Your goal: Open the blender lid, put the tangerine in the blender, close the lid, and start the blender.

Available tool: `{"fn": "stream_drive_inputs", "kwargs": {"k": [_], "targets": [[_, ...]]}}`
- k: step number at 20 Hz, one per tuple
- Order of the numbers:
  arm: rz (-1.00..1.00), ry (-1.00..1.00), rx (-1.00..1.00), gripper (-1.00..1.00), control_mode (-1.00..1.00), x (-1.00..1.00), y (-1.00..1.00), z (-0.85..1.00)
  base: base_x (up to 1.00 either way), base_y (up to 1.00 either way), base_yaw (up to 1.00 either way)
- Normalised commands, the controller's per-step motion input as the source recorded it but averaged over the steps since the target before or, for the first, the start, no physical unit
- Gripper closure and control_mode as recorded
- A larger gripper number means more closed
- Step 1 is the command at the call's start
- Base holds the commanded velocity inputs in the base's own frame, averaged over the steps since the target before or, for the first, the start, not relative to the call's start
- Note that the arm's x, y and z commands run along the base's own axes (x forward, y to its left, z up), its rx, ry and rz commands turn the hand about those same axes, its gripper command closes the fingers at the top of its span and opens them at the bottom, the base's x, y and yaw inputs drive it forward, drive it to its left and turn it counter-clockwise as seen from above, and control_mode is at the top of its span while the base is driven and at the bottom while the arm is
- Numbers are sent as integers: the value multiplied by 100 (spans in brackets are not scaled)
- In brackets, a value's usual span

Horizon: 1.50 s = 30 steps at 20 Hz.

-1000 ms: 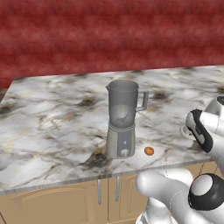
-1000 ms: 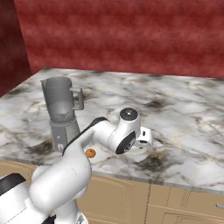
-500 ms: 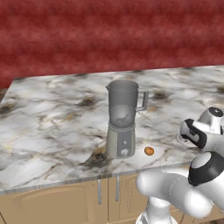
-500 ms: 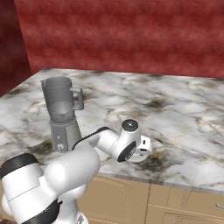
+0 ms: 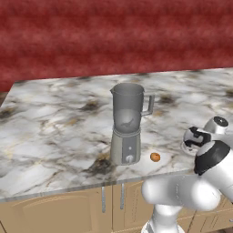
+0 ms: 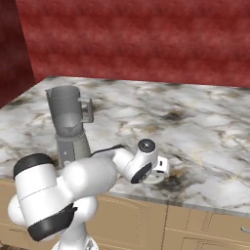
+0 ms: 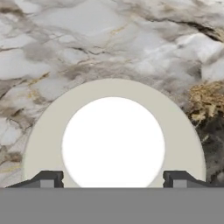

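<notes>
On the left of the left base view we see the marble counter [image 5: 54,136], and then the blender [image 5: 129,123] standing near its front edge. Its jar is open at the top, with no lid on it. Just to the right of the blender base lies the tangerine [image 5: 155,157], on the counter and not touching the base. Further right, well apart from the fruit, the gripper [image 5: 189,139] hangs low over the counter.

In the hand view we look straight down on the blender lid [image 7: 43,131], which is held over the marble with its white cap [image 7: 113,142] in the middle. The two fingertips [image 7: 48,178] stand on either side of the cap, closed on it, so the hand holds the lid.

We judge that the lid is already off, and that the fruit comes next. To do this step well, we should first set the lid down on the counter and let go of it, then lift the hand straight up, so that it does not drag the disc. Then we move left, toward the tangerine, and come down from above with the fingers on both sides of it. The fruit is round and can roll, so we should close slowly and centred. We also keep away from the blender base, which is very near.
</notes>
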Motion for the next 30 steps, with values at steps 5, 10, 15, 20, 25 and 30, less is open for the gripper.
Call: {"fn": "stream_drive_inputs", "kwargs": {"k": [5, 10, 15, 20, 25, 30], "targets": [[0, 3, 0, 100, -100, 21, 0, -23, 0, 0, 0], [0, 3, 0, 100, -100, 12, -3, -27, 0, 0, 0], [0, 2, 0, 100, -100, 4, -1, -27, 0, 0, 0], [0, 1, 0, -100, -100, 0, 0, -13, 0, 0, 0], [0, 0, 0, -100, -100, 0, 0, 0, 0, 0, 0], [0, 0, 0, -100, -100, 0, 0, 18, 0, 0, 0]]}}
